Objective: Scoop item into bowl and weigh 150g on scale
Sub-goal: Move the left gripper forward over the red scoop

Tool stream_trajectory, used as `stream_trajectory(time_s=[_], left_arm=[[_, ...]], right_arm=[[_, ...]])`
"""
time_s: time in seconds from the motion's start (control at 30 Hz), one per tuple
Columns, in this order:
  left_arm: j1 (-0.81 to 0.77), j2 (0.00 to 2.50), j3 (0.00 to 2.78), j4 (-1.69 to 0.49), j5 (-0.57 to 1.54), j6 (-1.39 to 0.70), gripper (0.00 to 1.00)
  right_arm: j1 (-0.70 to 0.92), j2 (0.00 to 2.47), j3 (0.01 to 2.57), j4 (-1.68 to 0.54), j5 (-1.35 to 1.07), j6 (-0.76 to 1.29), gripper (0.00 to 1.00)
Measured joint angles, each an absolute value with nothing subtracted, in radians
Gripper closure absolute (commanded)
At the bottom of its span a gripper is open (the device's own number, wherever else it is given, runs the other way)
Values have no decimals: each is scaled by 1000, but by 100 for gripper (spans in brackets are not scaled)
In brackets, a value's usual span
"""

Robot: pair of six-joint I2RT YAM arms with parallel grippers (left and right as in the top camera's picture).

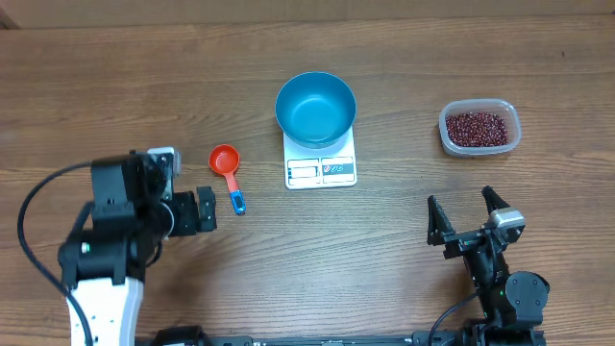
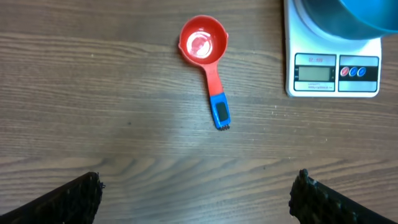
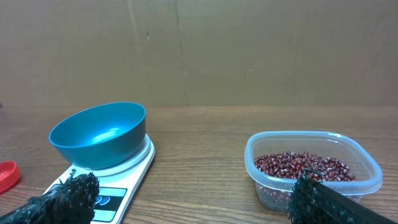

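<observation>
While my left gripper (image 1: 205, 210) and right gripper (image 1: 463, 207) stood spread apart and empty, no step was complete — beans (image 1: 478, 126) lay in the clear tub (image 1: 480, 149), the scoop (image 1: 227, 165) lay untouched, and the bowl (image 1: 315, 108) sat empty on the scale (image 1: 322, 171).

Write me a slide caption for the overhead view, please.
Blue bowl on white scale, red scoop left, tub of red beans right; left gripper and right gripper open.

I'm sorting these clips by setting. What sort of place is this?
Most likely a robotics lab bench, not a home kitchen: two robot arms at a wood-grain table, a plain brown board backdrop, and only a scale, blue bowl, red scoop and tub of beans laid out.
</observation>
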State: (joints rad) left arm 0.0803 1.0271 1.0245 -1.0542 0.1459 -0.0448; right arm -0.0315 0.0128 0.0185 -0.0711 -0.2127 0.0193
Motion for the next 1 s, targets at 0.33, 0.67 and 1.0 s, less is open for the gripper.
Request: stream_trajectory(time_s=[0.33, 0.67, 1.0], left_arm=[[80, 1251, 1209, -1193, 146, -15, 1], [80, 1407, 1321, -1222, 157, 5, 0], [80, 1563, 1475, -1262, 165, 8, 0]], right_arm=[[-31, 13, 19, -70, -213, 20, 0], [-31, 13, 19, -71, -213, 19, 0], [-31, 13, 19, -71, -213, 19, 0]])
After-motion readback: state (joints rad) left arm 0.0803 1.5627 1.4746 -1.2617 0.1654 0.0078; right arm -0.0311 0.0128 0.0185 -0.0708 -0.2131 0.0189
